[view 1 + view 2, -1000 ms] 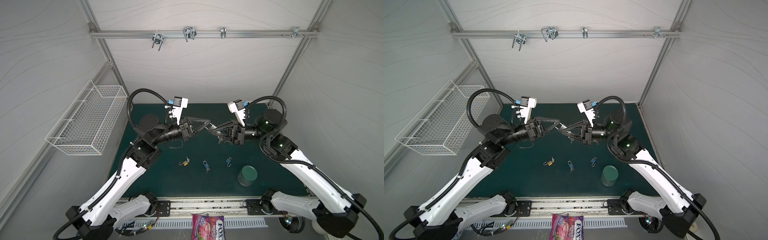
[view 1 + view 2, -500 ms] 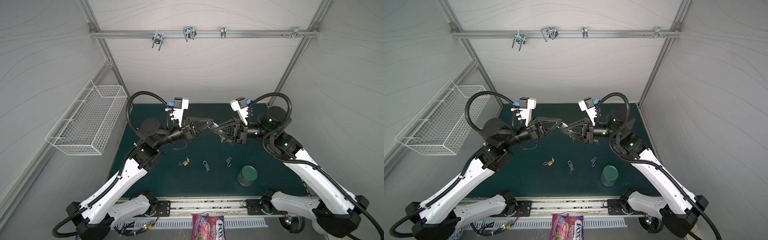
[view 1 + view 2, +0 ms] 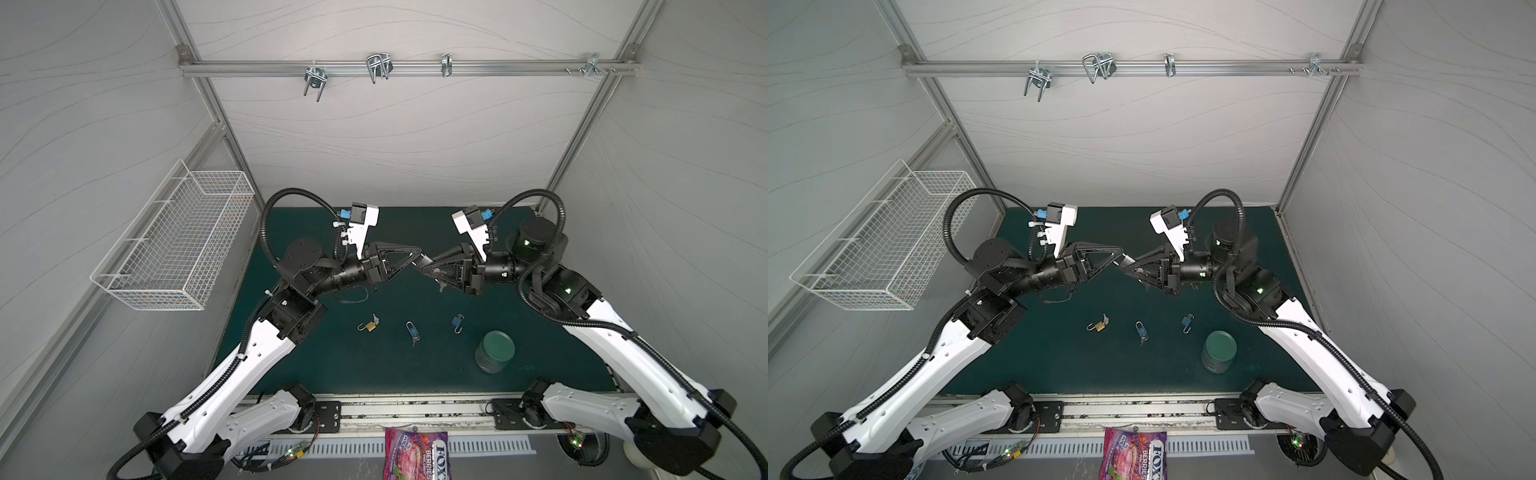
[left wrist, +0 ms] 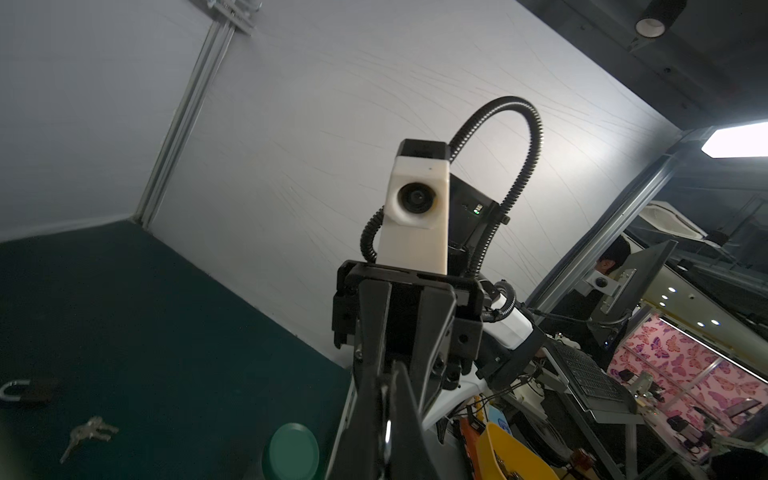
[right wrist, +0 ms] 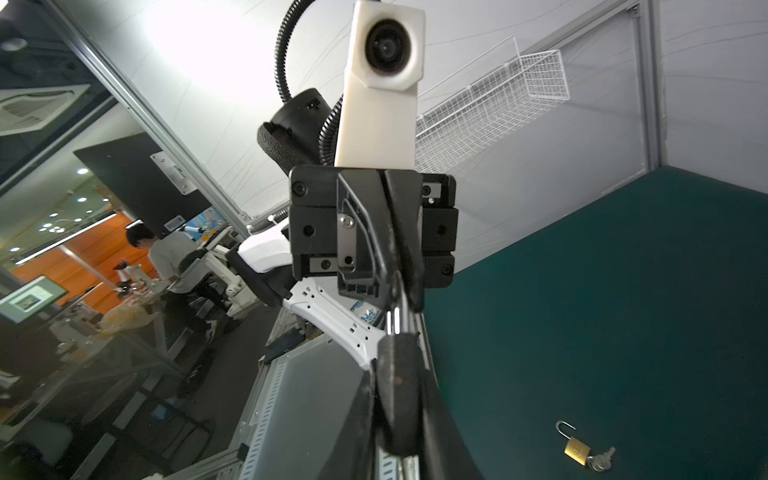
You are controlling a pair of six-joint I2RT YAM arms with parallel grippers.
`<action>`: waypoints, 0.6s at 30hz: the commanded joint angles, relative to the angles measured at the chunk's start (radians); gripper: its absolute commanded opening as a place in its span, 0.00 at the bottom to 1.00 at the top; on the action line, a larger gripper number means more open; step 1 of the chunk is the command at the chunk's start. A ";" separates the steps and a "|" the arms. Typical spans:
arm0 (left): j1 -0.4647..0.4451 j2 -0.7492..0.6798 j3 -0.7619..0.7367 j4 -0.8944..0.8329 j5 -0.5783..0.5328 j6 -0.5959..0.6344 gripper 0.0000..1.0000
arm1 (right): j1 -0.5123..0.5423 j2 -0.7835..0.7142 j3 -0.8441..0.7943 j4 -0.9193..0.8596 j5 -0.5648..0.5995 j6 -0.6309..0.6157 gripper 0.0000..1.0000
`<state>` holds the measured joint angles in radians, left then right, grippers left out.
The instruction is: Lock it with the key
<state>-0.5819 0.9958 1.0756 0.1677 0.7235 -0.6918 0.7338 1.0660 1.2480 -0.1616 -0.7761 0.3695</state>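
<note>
Both grippers meet tip to tip in mid-air above the green mat [image 3: 332,365]. A black padlock [image 5: 397,395] stands between the fingers of my right gripper [image 5: 398,353], which flank its body closely, with a thin gap on one side. Its silver shackle [image 5: 392,320] runs up into my left gripper [image 4: 390,374], which is shut on the shackle [image 4: 387,434]. In both top views the left gripper [image 3: 417,254] [image 3: 1121,253] touches the right gripper [image 3: 427,267] [image 3: 1128,264]. A small key [image 3: 441,286] dangles under the right gripper.
On the mat lie a brass padlock [image 3: 370,327] with open shackle and keys, a blue padlock [image 3: 411,330] with a key, and another blue padlock [image 3: 457,322]. A green-lidded jar [image 3: 494,351] stands at the right front. A wire basket [image 3: 178,245] hangs on the left wall.
The grippers stay tip to tip and have drifted slightly lower. The right gripper's jaws have eased apart a little around the padlock body. The left gripper keeps its grip.
</note>
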 commanded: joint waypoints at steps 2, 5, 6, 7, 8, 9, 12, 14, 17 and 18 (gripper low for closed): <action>0.031 0.003 0.021 -0.043 0.078 -0.041 0.00 | 0.007 -0.106 -0.021 -0.064 0.093 -0.151 0.50; 0.031 -0.004 0.018 -0.039 0.084 -0.048 0.00 | 0.007 -0.139 -0.058 -0.102 0.125 -0.180 0.62; 0.030 -0.009 0.013 -0.036 0.080 -0.051 0.00 | 0.006 -0.143 -0.073 -0.109 0.134 -0.186 0.64; 0.031 -0.013 0.008 -0.028 0.078 -0.057 0.00 | 0.007 -0.147 -0.083 -0.114 0.140 -0.191 0.65; 0.031 -0.017 0.003 -0.020 0.076 -0.064 0.00 | 0.006 -0.147 -0.089 -0.117 0.141 -0.193 0.65; 0.031 -0.020 -0.002 -0.012 0.075 -0.072 0.00 | 0.006 -0.146 -0.098 -0.111 0.138 -0.196 0.66; 0.031 -0.022 -0.011 0.012 0.071 -0.097 0.00 | 0.006 -0.149 -0.137 -0.047 0.102 -0.199 0.67; 0.031 -0.018 -0.017 0.044 0.072 -0.124 0.00 | 0.006 -0.152 -0.168 0.014 0.078 -0.211 0.68; 0.031 -0.008 -0.029 0.107 0.072 -0.170 0.00 | 0.006 -0.168 -0.231 0.141 0.073 -0.192 0.67; 0.030 -0.006 -0.033 0.122 0.072 -0.179 0.00 | 0.008 -0.173 -0.250 0.185 0.080 -0.185 0.67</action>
<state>-0.5560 0.9905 1.0359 0.1577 0.7788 -0.8131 0.7349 0.9176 1.0275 -0.1322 -0.6804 0.1921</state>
